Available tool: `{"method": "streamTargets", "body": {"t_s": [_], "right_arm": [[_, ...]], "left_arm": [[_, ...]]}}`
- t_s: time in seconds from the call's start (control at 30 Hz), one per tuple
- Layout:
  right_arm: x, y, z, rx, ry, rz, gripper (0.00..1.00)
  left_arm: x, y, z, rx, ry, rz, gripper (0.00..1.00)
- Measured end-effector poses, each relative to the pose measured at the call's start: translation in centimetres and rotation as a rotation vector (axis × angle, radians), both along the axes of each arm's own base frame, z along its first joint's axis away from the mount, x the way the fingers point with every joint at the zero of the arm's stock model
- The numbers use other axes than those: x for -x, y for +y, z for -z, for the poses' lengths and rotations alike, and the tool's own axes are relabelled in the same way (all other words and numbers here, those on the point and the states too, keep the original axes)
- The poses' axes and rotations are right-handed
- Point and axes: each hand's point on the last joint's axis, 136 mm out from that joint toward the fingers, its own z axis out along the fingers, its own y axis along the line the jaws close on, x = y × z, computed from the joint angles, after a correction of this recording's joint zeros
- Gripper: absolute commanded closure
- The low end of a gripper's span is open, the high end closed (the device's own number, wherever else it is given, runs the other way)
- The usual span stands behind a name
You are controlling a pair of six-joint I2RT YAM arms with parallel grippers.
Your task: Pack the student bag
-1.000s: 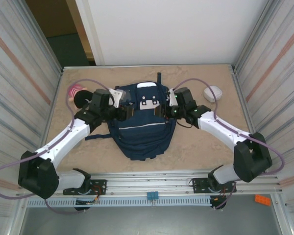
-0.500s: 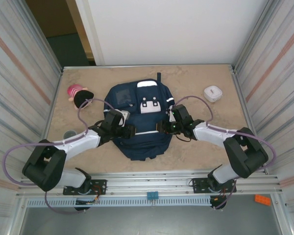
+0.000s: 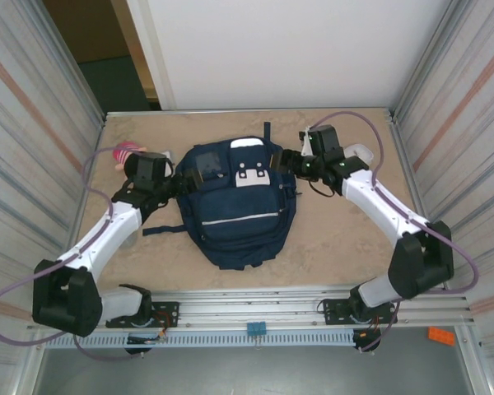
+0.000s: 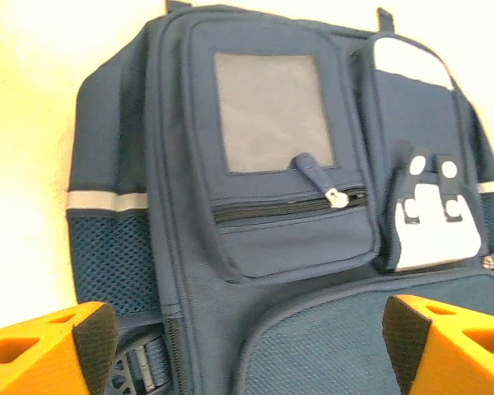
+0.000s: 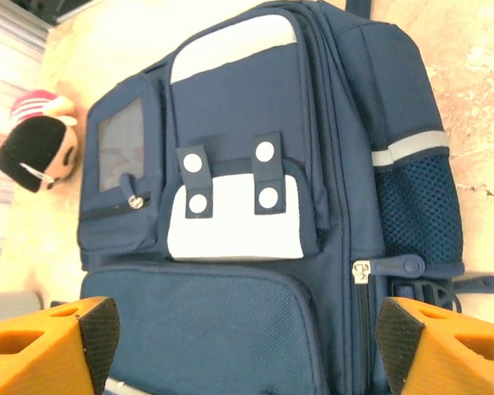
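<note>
The student bag lies flat in the middle of the table, front side up: navy fabric, white patches with buckle tabs, a thin pale stripe, its zips shut. My left gripper hovers at the bag's upper left side. In the left wrist view the gripper is open, its orange fingers wide apart over the front pocket with nothing between them. My right gripper sits at the upper right side of the bag. The right wrist view shows this gripper open and empty too, above the lower pocket, near a side zip pull.
A plush doll with a pink striped shirt and black hair lies left of the bag, also seen in the right wrist view. A small white object lies behind the right arm. Corrugated metal walls close both sides.
Half a second ago both grippers were low over the bag's middle. They have since swung outward and back to its upper left and upper right sides, and both jaws have opened wider.
</note>
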Motion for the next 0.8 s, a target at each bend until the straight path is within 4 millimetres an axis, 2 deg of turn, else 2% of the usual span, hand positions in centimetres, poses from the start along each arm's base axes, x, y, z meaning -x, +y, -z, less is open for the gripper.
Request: {"method": "streamTargets", "body": {"t_s": [0.07, 0.13, 0.23, 0.3, 0.47, 0.7, 0.8], "right_arm": [[-0.5, 0.2, 2.6, 0.032, 0.055, -0.004, 0.20], [-0.6, 0.2, 6.3, 0.070, 0.135, -0.005, 0.22], [0.5, -0.2, 11.6, 0.121, 0.250, -0.006, 0.27], [1.1, -0.5, 14.0, 0.139, 0.289, 0.004, 0.30], [1.4, -1.7, 14.3, 0.112, 0.245, 0.049, 0.33], [2.9, -7.2, 14.4, 0.103, 0.259, 0.171, 0.32], [3.4, -8.4, 14.5, 0.108, 0.262, 0.188, 0.31]], "left_arm": [[-0.2, 0.1, 2.0, -0.011, 0.058, -0.001, 0.18], [-0.2, 0.1, 4.6, -0.030, 0.130, 0.002, 0.25], [0.1, -0.1, 8.0, -0.044, 0.219, 0.011, 0.35], [0.1, -0.4, 9.5, -0.037, 0.243, 0.015, 0.42], [-0.5, -2.4, 10.0, -0.046, 0.211, 0.053, 0.48], [-1.4, -8.3, 9.8, -0.016, 0.165, 0.141, 0.48], [-1.2, -9.4, 9.7, -0.001, 0.159, 0.152, 0.46]]}}
